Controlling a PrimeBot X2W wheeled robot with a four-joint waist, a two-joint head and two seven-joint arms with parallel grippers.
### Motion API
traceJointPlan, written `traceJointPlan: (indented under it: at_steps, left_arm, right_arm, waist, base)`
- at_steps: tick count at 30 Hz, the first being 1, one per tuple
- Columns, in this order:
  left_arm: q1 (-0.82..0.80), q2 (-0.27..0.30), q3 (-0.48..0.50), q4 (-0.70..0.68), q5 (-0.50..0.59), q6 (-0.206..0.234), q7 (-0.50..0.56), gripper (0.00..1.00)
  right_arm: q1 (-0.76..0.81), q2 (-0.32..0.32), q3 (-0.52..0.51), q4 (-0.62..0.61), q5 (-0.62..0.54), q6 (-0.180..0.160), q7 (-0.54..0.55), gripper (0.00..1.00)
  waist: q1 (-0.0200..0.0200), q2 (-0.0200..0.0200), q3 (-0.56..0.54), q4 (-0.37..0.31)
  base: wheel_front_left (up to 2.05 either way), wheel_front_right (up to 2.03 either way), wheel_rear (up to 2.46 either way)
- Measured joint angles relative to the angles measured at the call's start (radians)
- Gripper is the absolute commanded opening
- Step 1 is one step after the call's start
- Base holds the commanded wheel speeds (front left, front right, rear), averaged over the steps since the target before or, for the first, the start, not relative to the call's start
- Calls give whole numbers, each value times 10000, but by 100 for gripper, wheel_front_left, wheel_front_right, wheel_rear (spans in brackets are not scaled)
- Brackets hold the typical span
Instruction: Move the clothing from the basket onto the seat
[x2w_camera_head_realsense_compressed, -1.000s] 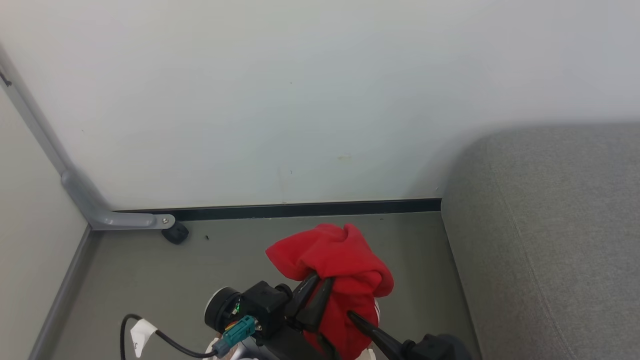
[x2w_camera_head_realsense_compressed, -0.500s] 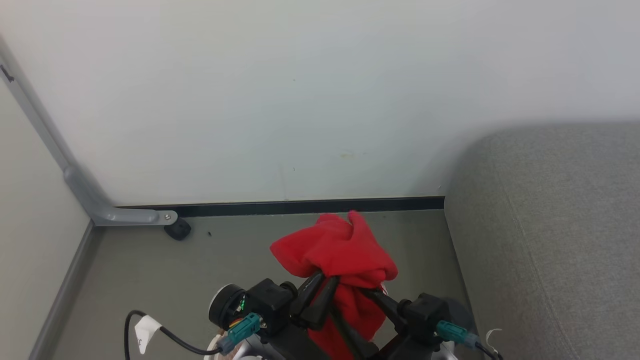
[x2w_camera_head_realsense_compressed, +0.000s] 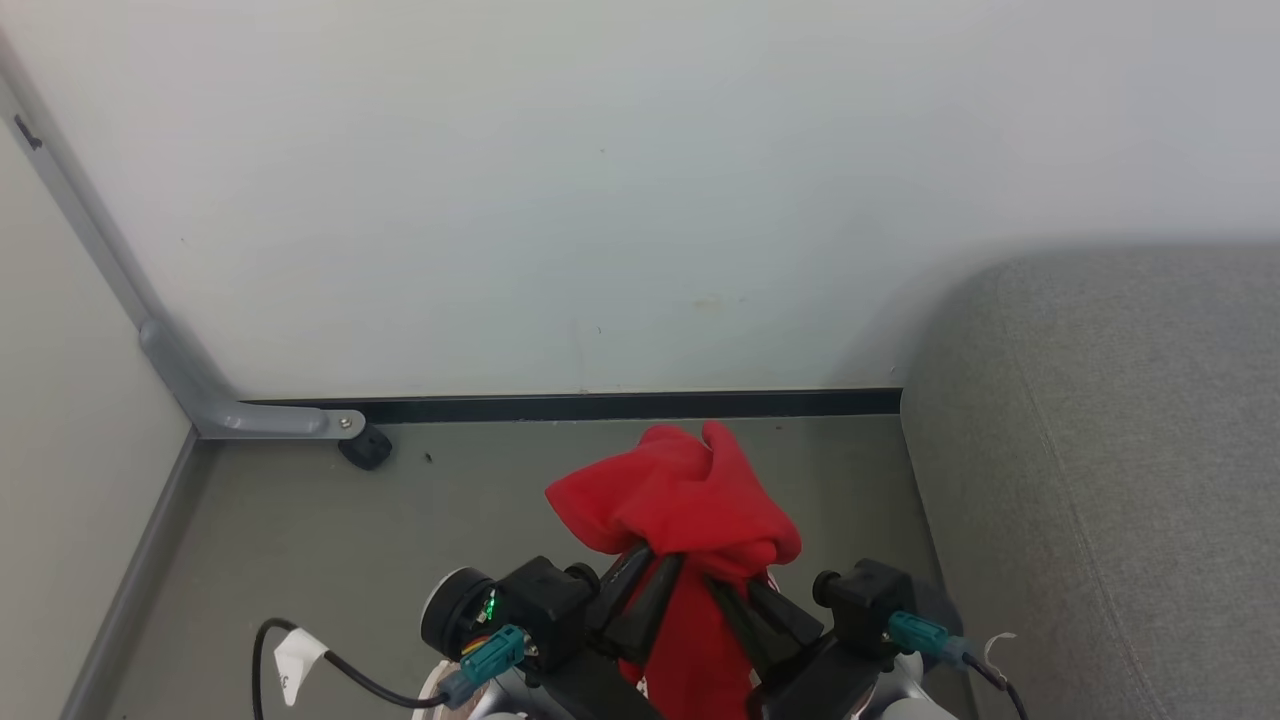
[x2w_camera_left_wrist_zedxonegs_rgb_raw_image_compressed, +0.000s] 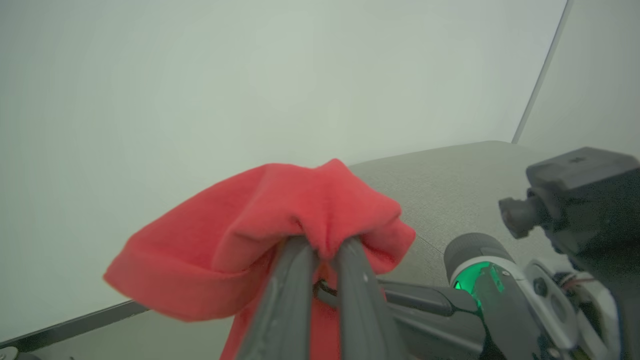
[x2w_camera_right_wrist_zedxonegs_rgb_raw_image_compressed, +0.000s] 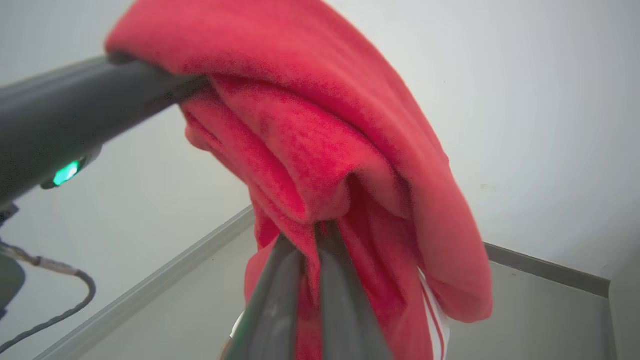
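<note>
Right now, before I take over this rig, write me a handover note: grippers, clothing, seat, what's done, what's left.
Left gripper: shut on the soft bright red sportswear garment.
Right gripper: shut on the same garment, close beside the left one.
Garment: bunched, hanging from both grippers above the grey floor, near the white wall. White stripes show in the right wrist view.
Large grey fabric seat cushion: to the robot's right, garment not yet on it.
Done: garment is held up in the air.
Left: carry it right over the seat and release it.
</note>
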Motion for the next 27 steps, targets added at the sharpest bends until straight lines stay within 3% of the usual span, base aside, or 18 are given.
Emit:
traceJointPlan:
  at_steps: [2,3,4,5,6,15,27]
  left_arm:
    - [0,10,-59,4,-2,0,123,0]
    - [0,10,-75,4,0,0,136,6]
    - [0,13,-88,4,0,0,140,36]
    - [1,15,-102,4,0,0,151,73]
    - [1,15,-117,4,0,0,151,100]
    - [26,213,-203,-238,82,15,153,100]
    - [492,522,-564,-803,533,270,224,100]
  right_arm:
    - [-45,4,-61,84,86,0,-75,0]
    - [-104,4,-94,128,140,0,-82,0]
    - [-174,4,-128,174,180,0,-115,0]
    - [-223,4,-171,198,215,0,-159,0]
    - [-262,6,-215,242,232,0,-165,0]
    - [-673,-71,-1028,675,324,-105,-297,0]
    - [-1450,-819,-1964,976,385,-291,-399,0]
  waist:
    - [0,0,12,0]
    - [0,0,17,-1]
    - [0,0,18,-2]
    - [0,0,19,-3]
    - [0,0,20,-2]
    - [0,0,33,-15]
    - [0,0,294,-450]
  base:
    - [0,0,0]
    - [0,0,0]
    - [0,0,0]
    - [0,0,0]
    - [0,0,0]
    - [0,0,0]
    - [0,0,0]
